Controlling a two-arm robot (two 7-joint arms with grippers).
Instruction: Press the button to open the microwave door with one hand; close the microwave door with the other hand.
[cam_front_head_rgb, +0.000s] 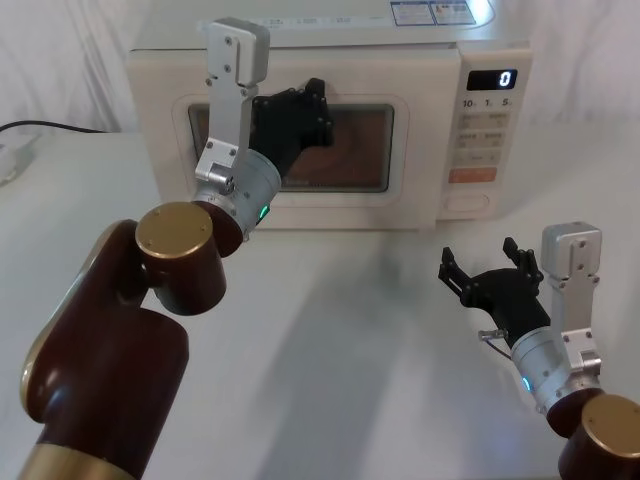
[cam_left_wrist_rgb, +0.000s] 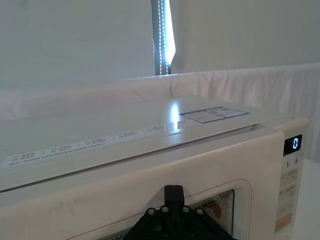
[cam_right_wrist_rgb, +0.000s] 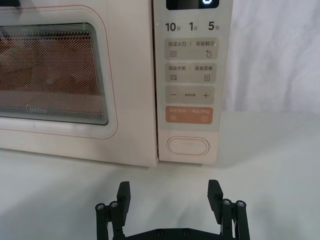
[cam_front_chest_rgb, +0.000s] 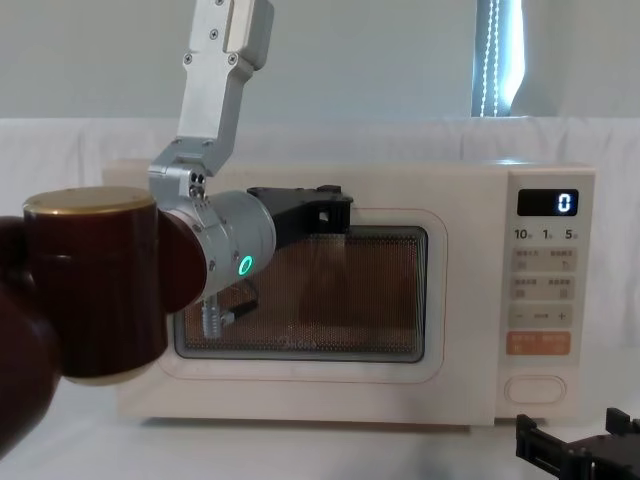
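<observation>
A white cloth-covered surface (cam_front_head_rgb: 330, 330) carries the cream Midea microwave (cam_front_chest_rgb: 300, 190) against a pale draped backdrop. The right gripper (cam_right_wrist_rgb: 170, 200) hovers low over the surface with its fingers spread wide and holding nothing, and the pill-shaped button (cam_right_wrist_rgb: 187, 147) sits just ahead of it and slightly above, under the orange key (cam_right_wrist_rgb: 189, 115). The left gripper (cam_front_head_rgb: 300, 110), whose opening cannot be told, is up against the closed microwave door (cam_front_chest_rgb: 300, 385) at the upper glass. If it presses there, the released door could jam against it, and a high push from the right gripper could hit the orange key instead.
</observation>
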